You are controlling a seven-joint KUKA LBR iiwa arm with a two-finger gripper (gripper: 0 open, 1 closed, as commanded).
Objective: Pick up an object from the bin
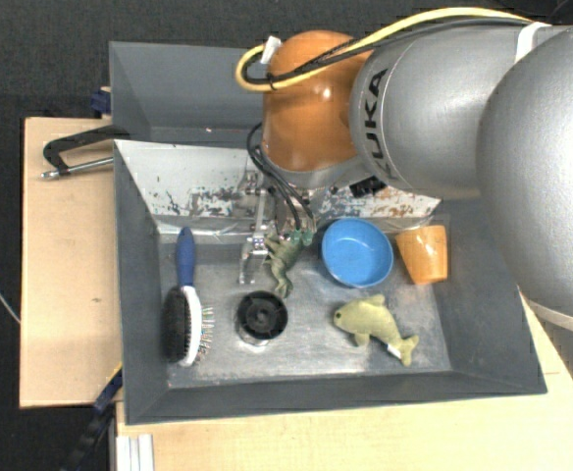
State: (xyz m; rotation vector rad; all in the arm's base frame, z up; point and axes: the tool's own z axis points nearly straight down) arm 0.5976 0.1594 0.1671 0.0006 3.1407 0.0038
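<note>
My gripper [272,255] hangs below the orange wrist cover, over the middle of the bin near its back wall. A small green toy figure [285,263] sits between its metal fingers [254,251] and dangles down from them, so the fingers are shut on it. Just below the toy, a black round cap [262,315] lies on the bin floor. A blue bowl [356,252] stands right of the gripper, close to the toy.
A hairbrush [182,307] with a blue handle and black head lies along the left wall. An orange cup [424,253] lies right of the bowl. A yellow-green plush fish [373,325] rests near the front right. The arm covers the bin's back right.
</note>
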